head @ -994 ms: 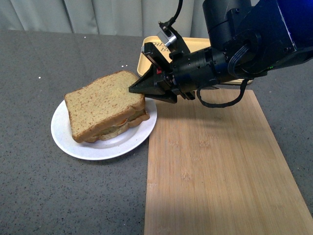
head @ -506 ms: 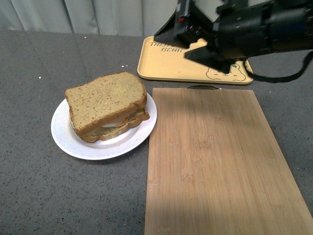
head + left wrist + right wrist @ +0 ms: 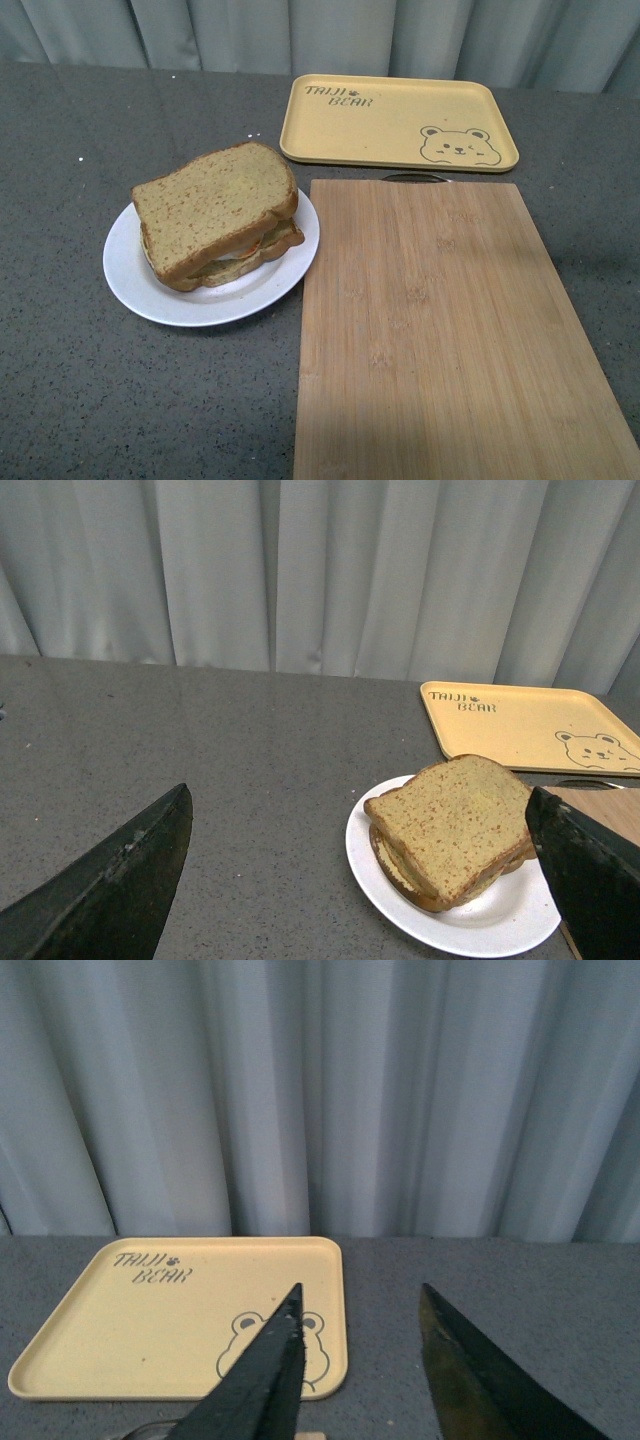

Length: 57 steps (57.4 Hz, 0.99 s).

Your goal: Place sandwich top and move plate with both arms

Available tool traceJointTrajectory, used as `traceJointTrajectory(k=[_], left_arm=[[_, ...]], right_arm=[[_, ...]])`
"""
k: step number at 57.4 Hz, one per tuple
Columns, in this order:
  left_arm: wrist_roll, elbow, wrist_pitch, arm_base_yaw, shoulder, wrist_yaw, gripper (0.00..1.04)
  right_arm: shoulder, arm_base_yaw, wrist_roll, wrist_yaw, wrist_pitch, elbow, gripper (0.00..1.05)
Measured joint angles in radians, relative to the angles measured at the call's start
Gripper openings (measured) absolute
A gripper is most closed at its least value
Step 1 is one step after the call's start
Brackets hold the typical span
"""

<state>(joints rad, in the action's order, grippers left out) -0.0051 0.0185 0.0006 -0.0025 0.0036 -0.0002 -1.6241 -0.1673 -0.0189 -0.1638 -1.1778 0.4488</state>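
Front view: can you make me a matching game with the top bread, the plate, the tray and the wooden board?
Things:
1. sandwich top
2. plate
3. tray
4. wooden board

Descriptions:
A. pale wood with grain lines
B. yellow, with a bear drawing
C. brown and speckled, lying on top of the stack
D. white and round, under the sandwich

Pairs: 1-C, 2-D, 3-B, 4-A
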Motion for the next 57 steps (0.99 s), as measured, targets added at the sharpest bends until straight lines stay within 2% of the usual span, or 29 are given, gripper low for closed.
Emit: traceJointTrajectory(k=[10,32,37,57], left_arm=[[0.000,0.000,0.000,0.000,0.000,0.000,0.98],[0.000,0.000,0.000,0.000,0.000,0.000,0.98],[0.000,0.000,0.000,0.000,0.000,0.000,0.98],[0.000,0.000,0.000,0.000,0.000,0.000,0.98]], right_arm=[[0.125,0.039,0.015,0.035,0.005,-0.140,0.00],[0.405,0.094,0.016,0.092,0.110,-0.315,0.01],[0.471,0.139,0.016,0.154,0.151,-0.343,0.01],[0.725,0.165,0.016,0.162,0.333,-0.413,0.01]])
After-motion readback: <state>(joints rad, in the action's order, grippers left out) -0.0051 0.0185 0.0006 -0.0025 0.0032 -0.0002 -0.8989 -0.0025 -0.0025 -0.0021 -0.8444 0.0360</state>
